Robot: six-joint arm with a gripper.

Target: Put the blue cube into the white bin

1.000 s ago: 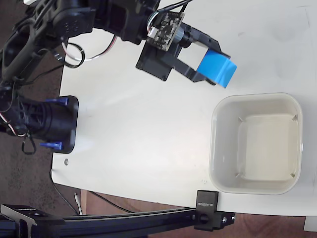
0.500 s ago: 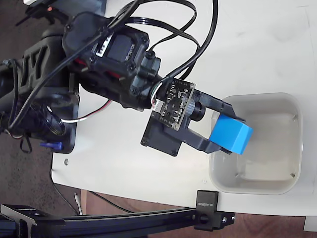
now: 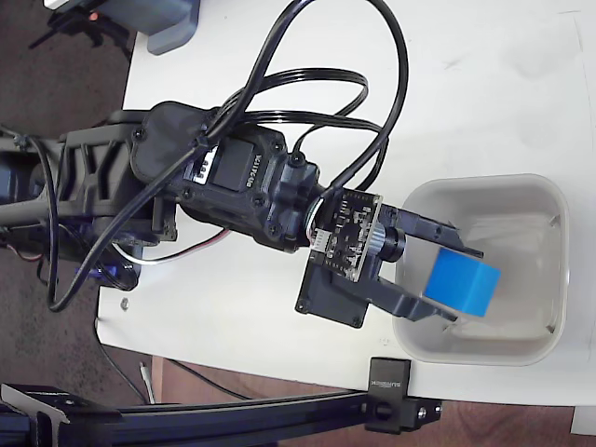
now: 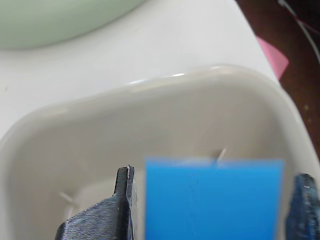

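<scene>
White bin (image 3: 480, 268): large off-white square plastic tub, rounded corners, thick smooth rim, glossy inner walls with thin moulded ribs near the floor corners. Stands on the white table (image 3: 279, 112), close to its lower edge in the fixed view. In the wrist view the bin (image 4: 150, 130) fills most of the picture.

Blue cube (image 3: 461, 284): small, solid, bright blue, plain matte faces, sharp edges. Let go over the bin's interior, toward its left wall in the fixed view; in the wrist view the cube (image 4: 214, 200) sits between the two fingers with the bin's floor behind it. Whether it touches the floor cannot be told.

Gripper (image 3: 445, 279): black plastic, two flat angular fingers opened, with a gap on each side of the cube; the fingers reach over the bin's left rim. The left finger (image 4: 107, 212) shows a dark, finely ribbed surface in the wrist view.

Arm (image 3: 214, 182): black moulded housings, left of the bin, with looping black cables (image 3: 335, 84) and a bare circuit board (image 3: 349, 237) just behind the gripper. White lettering on one housing is too small to read.

Black bracket (image 3: 391, 396): at the table edge below the bin, bears a small white label, unreadable.

Pale green rounded object (image 4: 60, 17): beyond the bin in the wrist view, smooth surface.
</scene>
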